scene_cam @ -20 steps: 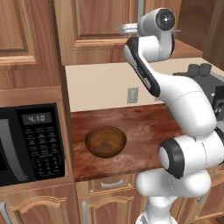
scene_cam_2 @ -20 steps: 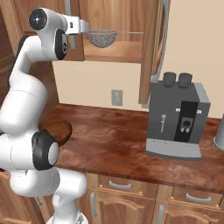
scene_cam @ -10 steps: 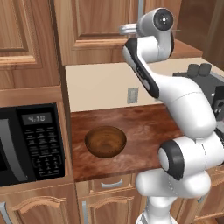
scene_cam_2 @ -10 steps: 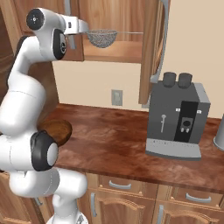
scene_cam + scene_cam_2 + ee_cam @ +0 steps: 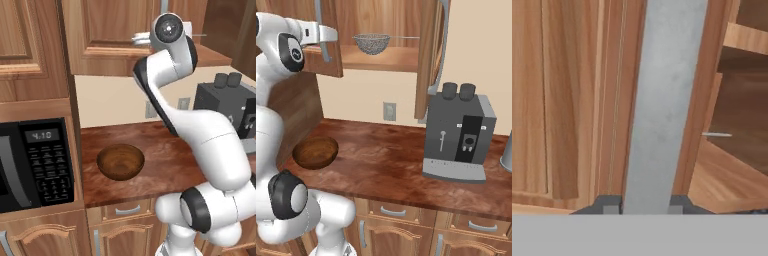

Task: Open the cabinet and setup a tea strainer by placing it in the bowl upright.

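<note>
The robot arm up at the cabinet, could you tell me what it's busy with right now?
The gripper has its jaws either side of the grey handle of the cabinet's left door, which stands partly open. The right door is swung wide. The tea strainer sits on the cabinet shelf, untouched. The wooden bowl waits empty on the counter below.
</note>
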You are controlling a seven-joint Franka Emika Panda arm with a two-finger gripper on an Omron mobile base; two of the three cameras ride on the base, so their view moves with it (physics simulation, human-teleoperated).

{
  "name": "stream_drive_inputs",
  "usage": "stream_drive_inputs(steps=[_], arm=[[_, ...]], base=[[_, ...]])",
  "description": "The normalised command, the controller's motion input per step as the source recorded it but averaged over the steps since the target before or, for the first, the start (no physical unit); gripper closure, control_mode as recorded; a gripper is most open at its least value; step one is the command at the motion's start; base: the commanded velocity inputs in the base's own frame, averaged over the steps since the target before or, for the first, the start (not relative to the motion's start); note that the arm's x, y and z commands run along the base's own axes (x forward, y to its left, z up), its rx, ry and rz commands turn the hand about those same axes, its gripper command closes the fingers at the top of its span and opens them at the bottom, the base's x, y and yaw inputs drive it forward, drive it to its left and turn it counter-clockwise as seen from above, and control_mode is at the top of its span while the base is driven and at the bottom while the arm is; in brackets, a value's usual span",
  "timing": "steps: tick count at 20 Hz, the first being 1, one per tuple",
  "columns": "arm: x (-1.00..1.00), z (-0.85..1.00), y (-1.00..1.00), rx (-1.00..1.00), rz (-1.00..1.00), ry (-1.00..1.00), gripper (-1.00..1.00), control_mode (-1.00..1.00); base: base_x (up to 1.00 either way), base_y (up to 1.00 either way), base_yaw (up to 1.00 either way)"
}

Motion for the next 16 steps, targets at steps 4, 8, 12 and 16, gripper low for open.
stream_drive_inputs(steps=[4, 8, 12, 16], arm=[[-1.0, 0.08, 0.33, 0.0, -0.23, 0.03, 1.0, -1.0], [-1.0, 0.01, 0.47, 0.0, -0.19, 0.01, 1.0, -1.0], [-0.74, 0.0, 0.44, -0.02, -0.22, 0.06, 1.0, -1.0], [-0.49, 0.0, 0.27, 0.0, -0.23, 0.06, -1.0, -1.0]], base=[[0.0, 0.0, 0.0], [0.0, 0.0, 0.0], [0.0, 0.0, 0.0], [0.0, 0.0, 0.0]])
